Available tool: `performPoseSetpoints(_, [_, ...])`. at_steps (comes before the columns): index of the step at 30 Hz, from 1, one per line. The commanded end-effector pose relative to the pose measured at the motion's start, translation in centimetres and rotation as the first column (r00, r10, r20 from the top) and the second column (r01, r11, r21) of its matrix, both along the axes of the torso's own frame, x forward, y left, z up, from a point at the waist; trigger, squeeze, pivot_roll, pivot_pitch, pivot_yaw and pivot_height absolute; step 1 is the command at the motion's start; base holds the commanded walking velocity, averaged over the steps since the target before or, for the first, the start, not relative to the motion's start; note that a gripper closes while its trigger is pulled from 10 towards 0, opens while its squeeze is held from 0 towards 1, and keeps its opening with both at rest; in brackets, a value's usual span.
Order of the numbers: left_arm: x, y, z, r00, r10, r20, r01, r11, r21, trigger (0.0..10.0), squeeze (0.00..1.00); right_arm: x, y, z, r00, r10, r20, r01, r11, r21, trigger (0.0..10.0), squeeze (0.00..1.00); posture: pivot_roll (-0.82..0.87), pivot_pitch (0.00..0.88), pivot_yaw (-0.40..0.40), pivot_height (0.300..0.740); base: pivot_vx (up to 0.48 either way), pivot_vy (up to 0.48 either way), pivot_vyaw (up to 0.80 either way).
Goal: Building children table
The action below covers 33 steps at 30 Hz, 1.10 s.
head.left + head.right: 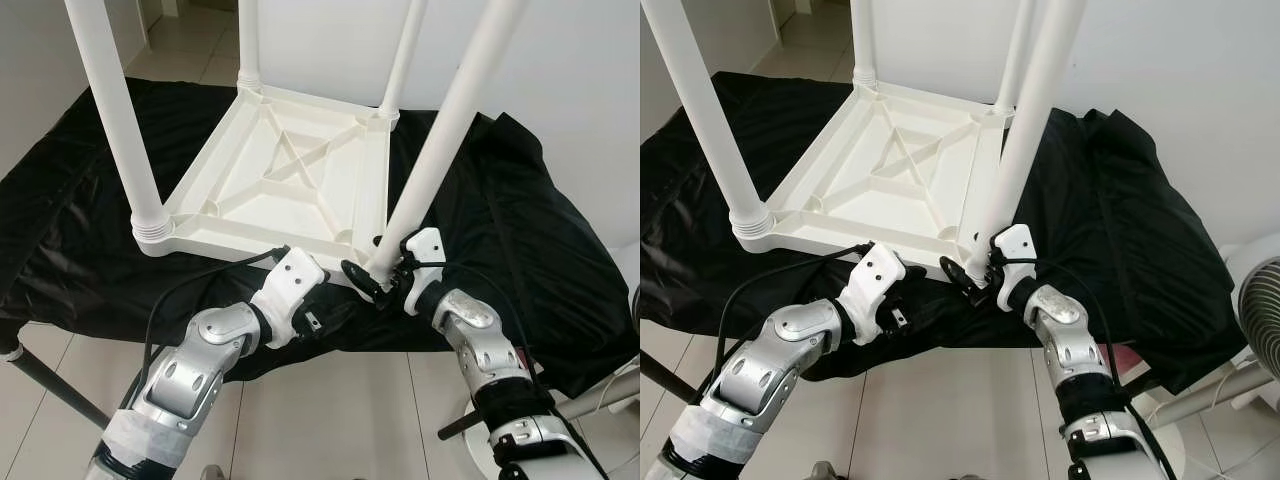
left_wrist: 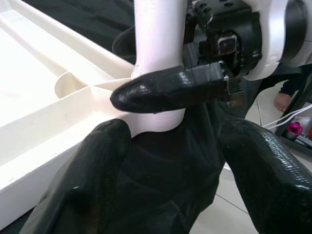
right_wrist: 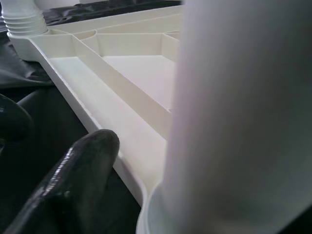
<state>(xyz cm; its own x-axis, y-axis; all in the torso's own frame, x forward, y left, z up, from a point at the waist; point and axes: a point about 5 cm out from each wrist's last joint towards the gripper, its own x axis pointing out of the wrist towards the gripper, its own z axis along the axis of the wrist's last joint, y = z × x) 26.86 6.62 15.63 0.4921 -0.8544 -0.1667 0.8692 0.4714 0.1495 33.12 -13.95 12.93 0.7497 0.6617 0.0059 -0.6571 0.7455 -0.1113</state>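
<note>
The white children's table (image 1: 290,185) lies upside down on a black cloth, with its legs pointing up. At the near right corner stands a tilted white leg (image 1: 445,140). My right gripper (image 1: 375,275) is open around that leg just above its socket; one black finger (image 2: 165,90) crosses the leg's (image 2: 158,48) front. The right wrist view has the leg (image 3: 234,122) close up beside one finger (image 3: 73,180). My left gripper (image 1: 325,318) is open at the table's front edge, left of the leg, its fingers (image 2: 83,185) spread over the cloth.
The black cloth (image 1: 520,220) drapes over a low stand and hangs past its front edge. Tiled floor (image 1: 330,410) lies below my arms. A fan (image 1: 1260,320) stands at the right, a white wall behind. A person's foot (image 2: 282,101) is on the floor beyond.
</note>
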Motion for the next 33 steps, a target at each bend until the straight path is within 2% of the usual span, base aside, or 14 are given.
performPoseSetpoints(1, [0.2,0.1,-0.2,0.999,0.035,0.004,-0.035,0.999,0.006,10.0,0.0,0.1,-0.1,-0.3,1.0,0.015,-0.012,-0.015,1.0,-0.025,3.3,0.0,0.05,0.031,-0.122,0.74,0.0,0.0,0.0])
performPoseSetpoints(2, [0.2,0.1,-0.2,0.999,0.038,0.004,-0.038,0.999,0.006,10.0,0.0,0.2,-0.2,-0.4,1.0,0.019,-0.015,-0.02,0.999,-0.027,0.0,0.0,0.05,0.031,-0.122,0.74,0.0,0.0,0.0])
performPoseSetpoints(14, [0.1,0.1,-0.3,0.999,0.046,0.005,-0.046,0.999,0.008,10.0,0.0,0.3,-0.6,-1.0,0.998,0.04,-0.043,-0.041,0.999,-0.02,0.0,0.0,0.06,0.023,-0.128,0.74,0.0,0.0,0.0])
performPoseSetpoints(15, [0.0,0.1,-0.4,0.999,0.041,0.003,-0.041,0.999,0.01,10.0,0.0,0.2,-0.7,-1.2,0.998,0.036,-0.048,-0.037,0.999,-0.018,8.2,0.0,0.05,0.022,-0.125,0.74,0.0,0.0,0.0])
performPoseSetpoints(17, [-0.1,0.1,-0.4,0.999,0.037,0.002,-0.037,0.999,0.011,10.0,0.0,0.2,-0.7,-1.3,0.998,0.035,-0.05,-0.036,0.999,-0.018,8.2,0.0,0.05,0.023,-0.124,0.74,0.0,0.0,0.0])
performPoseSetpoints(18, [-0.1,0.0,-0.4,0.999,0.035,0.001,-0.035,0.999,0.012,10.0,0.0,0.2,-0.8,-1.5,0.999,0.018,-0.05,-0.019,1.0,-0.02,10.0,0.0,0.05,0.022,-0.123,0.74,0.0,0.0,0.0])
performPoseSetpoints(21, [-0.1,0.0,-0.5,0.999,0.032,0.0,-0.032,0.999,0.014,10.0,0.0,0.2,-1.0,-1.6,0.999,-0.006,-0.048,0.005,1.0,-0.017,10.0,0.0,0.05,0.022,-0.123,0.74,0.0,0.0,0.0])
performPoseSetpoints(22, [-0.2,-0.1,-0.5,1.0,0.026,-0.003,-0.026,1.0,0.015,10.0,0.0,0.1,-1.3,-1.8,0.996,-0.068,-0.053,0.067,0.998,-0.022,10.0,0.0,0.05,0.02,-0.119,0.74,0.0,0.0,0.0])
performPoseSetpoints(24, [-0.3,-0.1,-0.5,1.0,0.023,-0.005,-0.023,1.0,0.015,10.0,0.0,0.0,-1.3,-1.9,0.994,-0.092,-0.052,0.091,0.996,-0.026,10.0,0.0,0.05,0.02,-0.119,0.74,0.0,0.0,0.0])
performPoseSetpoints(27, [-0.3,-0.1,-0.6,1.0,0.019,-0.007,-0.019,1.0,0.016,10.0,0.0,-0.2,-1.1,-2.2,0.991,-0.124,-0.041,0.122,0.991,-0.044,10.0,0.0,0.04,0.02,-0.117,0.74,0.0,0.0,0.0])
performPoseSetpoints(33, [-0.5,-0.2,-0.8,1.0,0.011,-0.016,-0.011,1.0,0.017,10.0,0.0,-1.1,-0.4,-2.7,0.977,-0.209,-0.039,0.209,0.978,-0.011,10.0,0.0,0.04,0.019,-0.118,0.74,0.0,0.0,0.0])
